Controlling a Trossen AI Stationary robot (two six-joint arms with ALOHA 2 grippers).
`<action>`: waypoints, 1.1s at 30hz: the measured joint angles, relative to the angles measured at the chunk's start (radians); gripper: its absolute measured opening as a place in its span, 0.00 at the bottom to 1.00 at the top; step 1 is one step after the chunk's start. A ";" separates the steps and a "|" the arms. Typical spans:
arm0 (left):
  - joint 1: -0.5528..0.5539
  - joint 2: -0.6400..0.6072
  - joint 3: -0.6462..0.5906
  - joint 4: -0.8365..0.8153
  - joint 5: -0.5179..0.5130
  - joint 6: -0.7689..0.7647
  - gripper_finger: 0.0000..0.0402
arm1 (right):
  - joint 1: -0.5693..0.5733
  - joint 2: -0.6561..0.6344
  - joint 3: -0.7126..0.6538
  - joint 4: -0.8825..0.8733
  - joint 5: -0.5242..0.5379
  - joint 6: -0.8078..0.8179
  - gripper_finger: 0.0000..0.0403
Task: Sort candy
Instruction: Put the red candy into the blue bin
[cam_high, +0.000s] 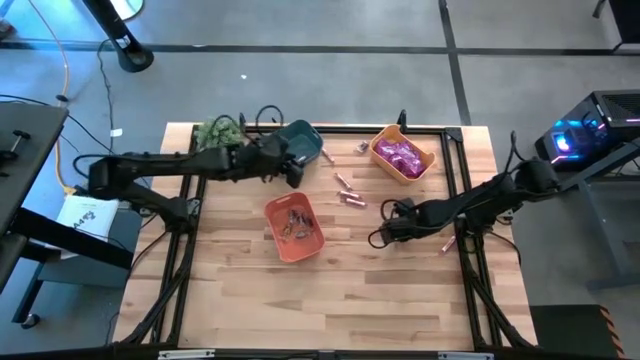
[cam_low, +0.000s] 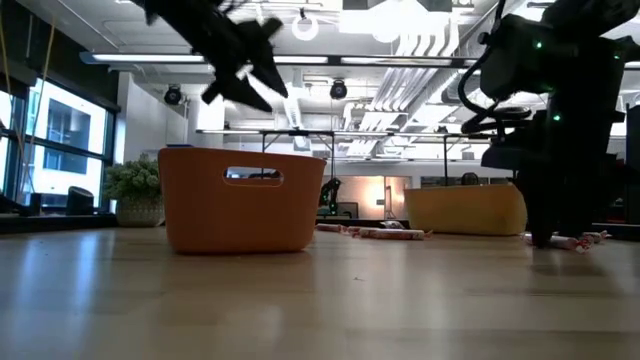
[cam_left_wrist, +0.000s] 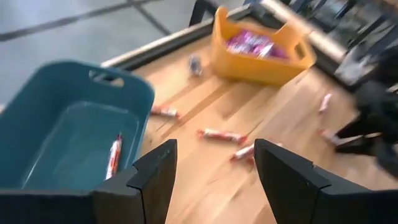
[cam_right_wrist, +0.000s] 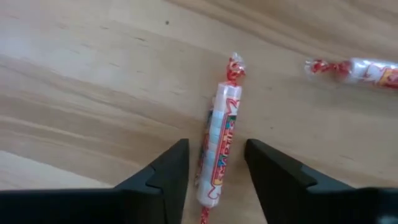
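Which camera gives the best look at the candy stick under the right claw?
The right wrist view: the candy stick lies on the wood between the open right gripper fingers, its wrapper plain. The high view hides it under the arm; the low view shows only bits; the left wrist view doesn't clearly show it.

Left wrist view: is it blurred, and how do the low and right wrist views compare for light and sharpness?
Left wrist view: smeared on the far side, the right arm a dark streak, while the teal bin reads cleaner. Low view: bright ceiling lights silhouette both arms, though the orange bin stays clear. Right wrist view: evenly lit, the stick candy lies sharp between the open right tool fingers.
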 joint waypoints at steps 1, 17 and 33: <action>0.002 0.023 0.000 0.003 0.000 0.000 0.52 | 0.000 0.012 0.003 0.002 0.005 -0.012 0.37; 0.018 -0.235 0.002 0.326 0.041 0.167 0.52 | -0.256 -0.013 0.266 0.417 0.213 -0.551 0.03; -0.026 -0.412 0.001 0.265 0.033 0.076 0.52 | -0.521 0.520 0.918 0.611 -0.091 -0.872 0.07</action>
